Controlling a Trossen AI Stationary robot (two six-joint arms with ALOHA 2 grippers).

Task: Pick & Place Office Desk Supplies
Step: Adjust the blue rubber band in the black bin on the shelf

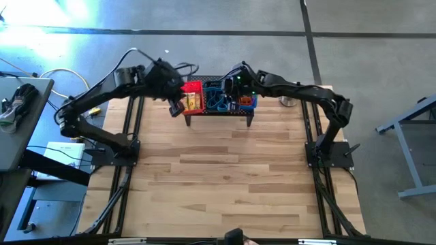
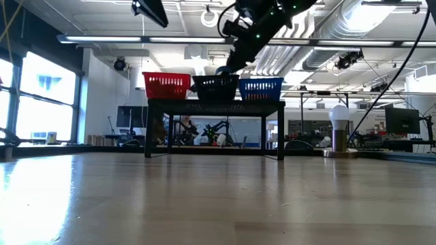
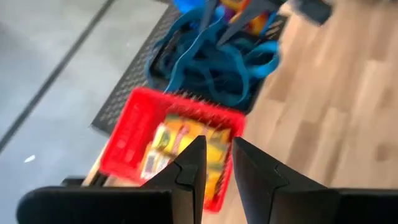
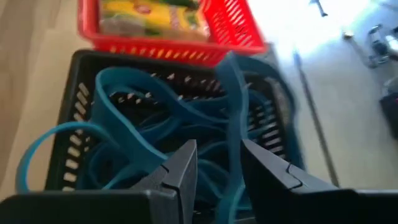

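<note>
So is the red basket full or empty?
Partly full. The red basket holds a pile of yellow packets; both wrist views show them inside it, below its rim.

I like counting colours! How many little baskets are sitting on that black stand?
3, side by side on the black stand: the red basket at one end, the black basket in the middle, the blue basket at the other end.

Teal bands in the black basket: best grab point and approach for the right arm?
Grip the raised strand of the teal rubber band loops that arches above the black plastic mesh basket, coming from straight above. It stands clear of the tangle, so the right end effector, fingers open, could probably straddle it. Lower loops lie tangled together.
</note>
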